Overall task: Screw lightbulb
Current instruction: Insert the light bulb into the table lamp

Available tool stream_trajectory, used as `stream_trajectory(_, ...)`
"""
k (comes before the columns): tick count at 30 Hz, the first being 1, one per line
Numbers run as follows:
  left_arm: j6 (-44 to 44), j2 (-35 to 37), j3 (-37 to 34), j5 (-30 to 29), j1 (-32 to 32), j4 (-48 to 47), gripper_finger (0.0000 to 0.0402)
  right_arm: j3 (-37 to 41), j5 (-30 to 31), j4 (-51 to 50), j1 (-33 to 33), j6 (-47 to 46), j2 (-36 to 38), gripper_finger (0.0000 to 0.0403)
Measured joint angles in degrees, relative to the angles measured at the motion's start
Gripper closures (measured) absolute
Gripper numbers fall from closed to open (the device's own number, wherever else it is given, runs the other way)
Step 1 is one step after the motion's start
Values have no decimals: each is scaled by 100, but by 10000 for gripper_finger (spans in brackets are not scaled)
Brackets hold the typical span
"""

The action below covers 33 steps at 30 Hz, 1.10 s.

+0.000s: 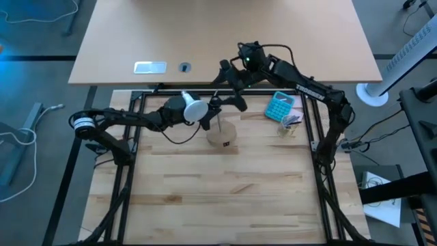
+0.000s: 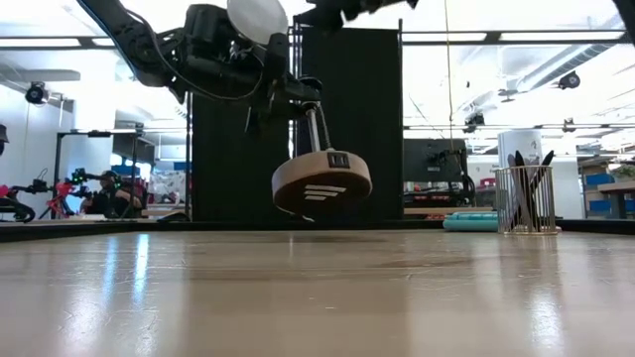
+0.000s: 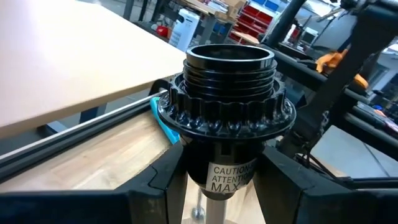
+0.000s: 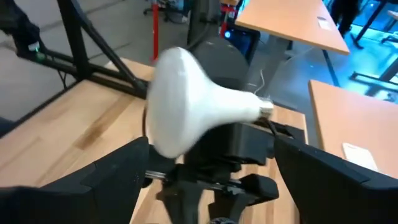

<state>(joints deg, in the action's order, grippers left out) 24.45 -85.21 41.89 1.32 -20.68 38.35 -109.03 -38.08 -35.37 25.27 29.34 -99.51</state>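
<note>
Two pincers meet over the far middle of the table [image 2: 317, 297]. The left pincer [image 3: 221, 183] is clamped narrow on the lower part of the black socket [image 3: 230, 81]. It holds the whole lamp base in the air, so the wooden disc [image 2: 320, 183] hangs tilted, clear of the table. The socket mouth is empty.

The lightbulb [image 4: 186, 106] is not threaded in. It lies on its side just above the left pincer's body, globe one way and metal base the other. I cannot tell what supports it. The right pincer [image 4: 208, 149] stands wide, just right of and beyond the bulb, its fingers [image 4: 118, 168] apart from the glass and gripping nothing.

The step in hand looks like taking the bulb so it can go into the socket. To do it well:
- Close the right pincer on the globe's broad part, squarely and gently, since smooth glass will likely slip or roll.
- Leave the neck and metal base free.
- Line the bulb's axis up with the socket before any turning, or the thread may cross.
- Keep the left pincer firm, because the hanging disc could swing.
</note>
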Motion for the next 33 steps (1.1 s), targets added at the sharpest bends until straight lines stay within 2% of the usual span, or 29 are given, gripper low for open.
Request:
stream_trajectory(10,-127,0,-2,-299,304,-1,260,63,613,-879,-469,421,394,64)
stream_trajectory(21,-103,0,-2,-382,438,-46,260,74,2523,-831,-1314,1315,523,64)
stream_trajectory(29,-103,2,-2,-378,515,-136,260,74,4335,-803,-1383,2833,648,64)
stream_trajectory(33,-122,2,-2,-378,528,-134,260,77,4418,-770,-1305,3908,555,64)
